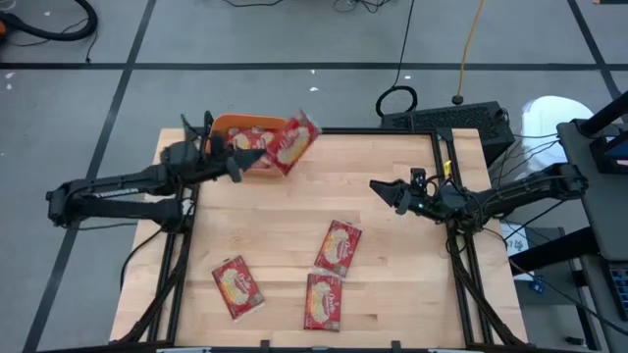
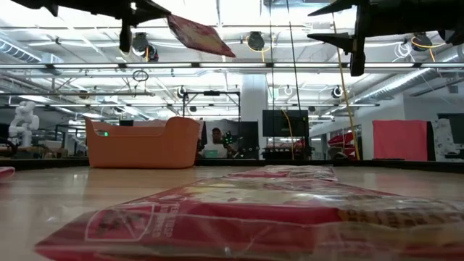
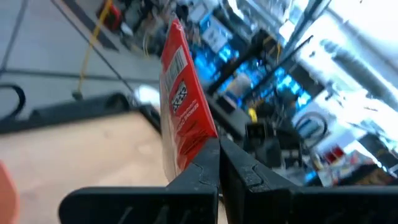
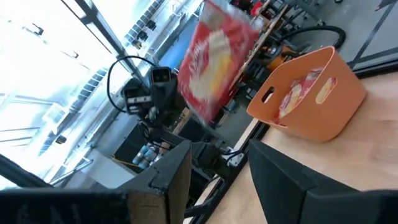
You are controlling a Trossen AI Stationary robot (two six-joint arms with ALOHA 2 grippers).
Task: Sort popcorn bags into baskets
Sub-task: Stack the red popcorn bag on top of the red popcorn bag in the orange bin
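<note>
From my station I saw the left gripper (image 1: pixel 238 165) clamped on one popcorn bag (image 1: pixel 288 145), holding it in the air just beside the orange basket (image 1: pixel 235 125) at the table's far left corner, with the bag jutting out past the fingertips. The right gripper (image 1: pixel 380 189) hovered with its fingers apart over the table's right side, well clear of the three bags (image 1: pixel 338 246) lying flat near the front edge.
</note>
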